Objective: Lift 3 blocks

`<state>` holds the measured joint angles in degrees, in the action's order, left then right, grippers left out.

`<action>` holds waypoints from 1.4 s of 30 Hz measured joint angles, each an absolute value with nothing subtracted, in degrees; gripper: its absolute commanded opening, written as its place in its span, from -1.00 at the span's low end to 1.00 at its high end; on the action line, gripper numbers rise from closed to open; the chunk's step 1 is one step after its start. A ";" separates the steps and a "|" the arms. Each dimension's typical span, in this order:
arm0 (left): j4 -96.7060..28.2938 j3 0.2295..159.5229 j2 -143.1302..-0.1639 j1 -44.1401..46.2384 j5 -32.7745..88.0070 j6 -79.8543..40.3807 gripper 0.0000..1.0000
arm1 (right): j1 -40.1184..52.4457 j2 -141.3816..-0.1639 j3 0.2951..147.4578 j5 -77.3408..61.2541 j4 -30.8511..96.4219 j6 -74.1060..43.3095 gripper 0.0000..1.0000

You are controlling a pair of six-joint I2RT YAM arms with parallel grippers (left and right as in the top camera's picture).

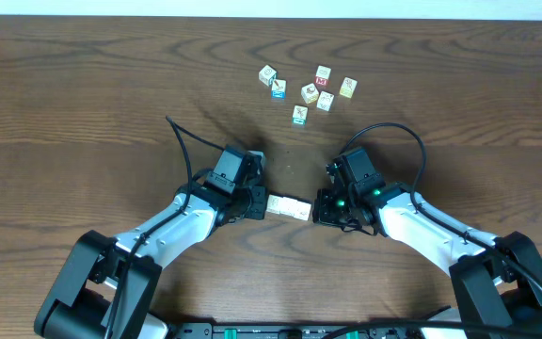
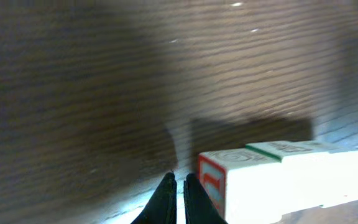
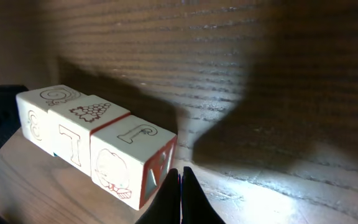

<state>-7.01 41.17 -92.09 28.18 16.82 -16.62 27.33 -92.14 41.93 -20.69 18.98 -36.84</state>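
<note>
Three pale cream blocks (image 1: 288, 207) form one short row between my two grippers. The left gripper (image 1: 261, 204) is shut, with the side of its closed fingertips against the row's left end (image 2: 216, 183). The right gripper (image 1: 316, 209) is also shut and presses on the right end. The right wrist view shows the row end to end: the far block (image 3: 42, 112), the middle block (image 3: 79, 127) and the near block (image 3: 126, 162), which touches the closed right gripper (image 3: 181, 180). In the left wrist view the left gripper (image 2: 180, 186) holds nothing between its fingers. The row's shadow lies offset from it on the table.
Several loose small cubes (image 1: 309, 89) with coloured faces lie scattered at the back of the dark wooden table (image 1: 83, 113). Black cables (image 1: 182, 141) loop up from both arms.
</note>
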 measured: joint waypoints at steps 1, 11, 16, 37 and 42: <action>-6.63 41.17 -92.09 28.18 17.37 -16.53 -0.85 | 27.33 -92.14 41.93 -20.71 18.52 -36.82 -0.97; -6.35 41.17 -92.09 28.49 19.57 -16.45 -0.85 | 27.33 -92.14 41.93 -20.99 18.15 -36.82 -0.97; -6.39 41.17 -92.09 29.65 19.53 -16.45 -0.85 | 27.33 -92.14 41.93 -20.80 18.61 -36.86 -0.98; -7.07 41.17 -92.12 31.24 15.00 -17.98 -0.85 | 30.46 -92.23 41.60 -16.21 14.41 -35.35 -0.98; -6.55 41.17 -92.16 31.57 14.37 -19.84 -0.85 | 30.46 -92.25 41.47 -15.79 13.43 -35.35 -0.98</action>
<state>-6.55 41.17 -92.16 31.57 14.37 -19.84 30.46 -92.25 41.47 -15.79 13.43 -35.35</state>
